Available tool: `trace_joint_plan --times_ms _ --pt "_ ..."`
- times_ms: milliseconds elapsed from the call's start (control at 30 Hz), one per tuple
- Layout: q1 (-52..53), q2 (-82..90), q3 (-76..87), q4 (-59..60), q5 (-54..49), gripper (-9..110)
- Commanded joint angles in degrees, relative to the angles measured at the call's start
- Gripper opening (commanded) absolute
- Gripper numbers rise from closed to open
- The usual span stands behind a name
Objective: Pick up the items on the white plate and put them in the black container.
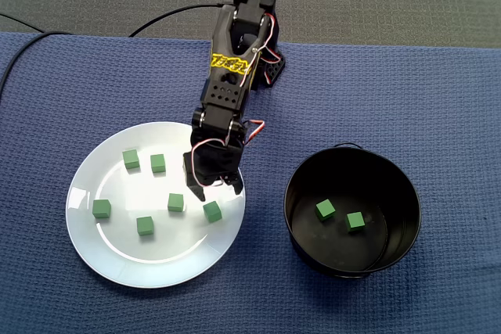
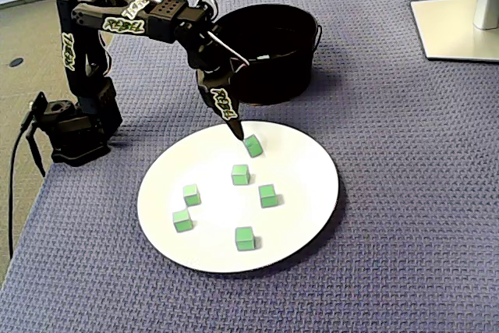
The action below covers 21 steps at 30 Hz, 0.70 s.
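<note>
While the gripper hangs part-open and empty, the nearest green cube sits just beyond its tips on the white plate (likely light, rigid; pinch opposite flat faces).

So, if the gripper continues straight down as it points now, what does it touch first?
Most likely the white plate, right beside the nearest green cube. Depth is unclear, so the gripper might clip that cube first.
</note>
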Motion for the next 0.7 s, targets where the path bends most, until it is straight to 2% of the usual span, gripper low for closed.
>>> trace_joint_plan --times_ms 0,300,667 --pt "0.26 -0.88 -4.48 -1.05 0.35 24" --pt "-0.7 -4.04 -2.46 -6.42 1.49 30" --pt "-0.26 -6.42 -2.02 -8.53 1.23 29"
